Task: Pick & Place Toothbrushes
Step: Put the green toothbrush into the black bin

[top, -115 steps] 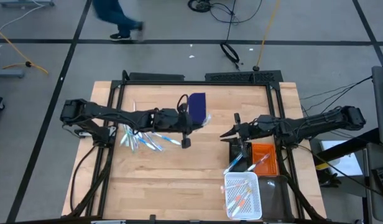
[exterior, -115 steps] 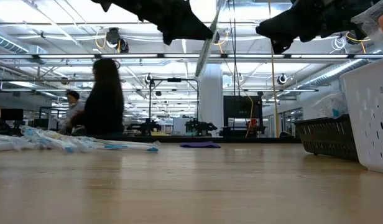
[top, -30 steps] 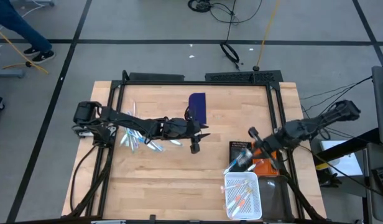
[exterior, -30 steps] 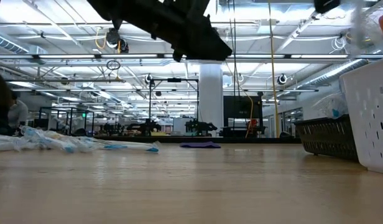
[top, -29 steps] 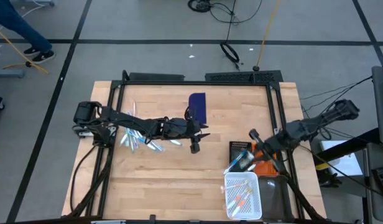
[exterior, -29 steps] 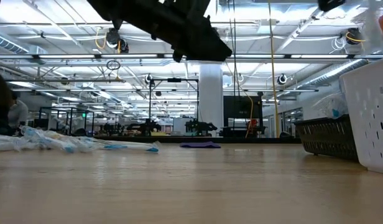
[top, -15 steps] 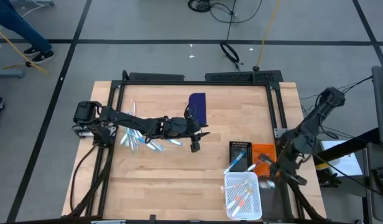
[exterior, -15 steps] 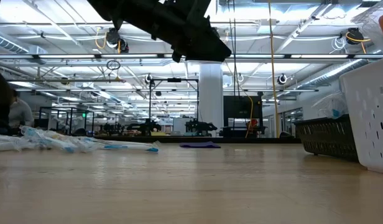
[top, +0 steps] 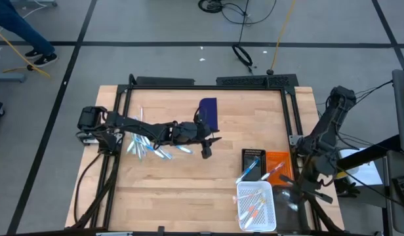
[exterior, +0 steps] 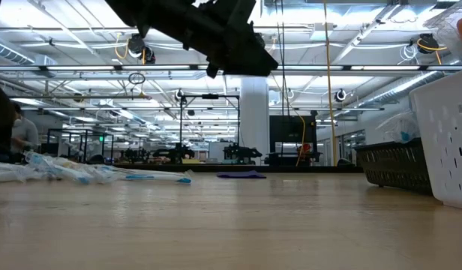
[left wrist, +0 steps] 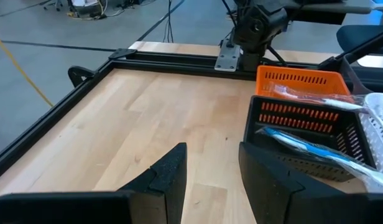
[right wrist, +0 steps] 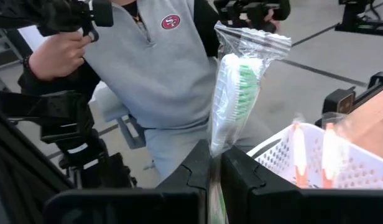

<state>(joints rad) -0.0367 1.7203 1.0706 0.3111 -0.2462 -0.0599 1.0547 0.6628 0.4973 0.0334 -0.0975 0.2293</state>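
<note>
Right gripper [right wrist: 215, 163], over the desk's [top: 189, 190] right side, pinches a bagged toothbrush [right wrist: 235, 87]. Left gripper [left wrist: 211, 171], fingers apart and empty, hangs mid-desk beside the toothbrushes [top: 149, 147].

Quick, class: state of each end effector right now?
Left end effector: open, empty, above the table.
Right end effector: shut on a bagged toothbrush, over the table's right side.

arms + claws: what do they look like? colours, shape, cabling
Both arms are dark, slim and jointed, with black cables trailing from their bases. The left claw has two dark, matte, blocky fingers that taper to wedge tips. The right claw has the same dark, flat-sided fingers. No markings show on either.
</note>
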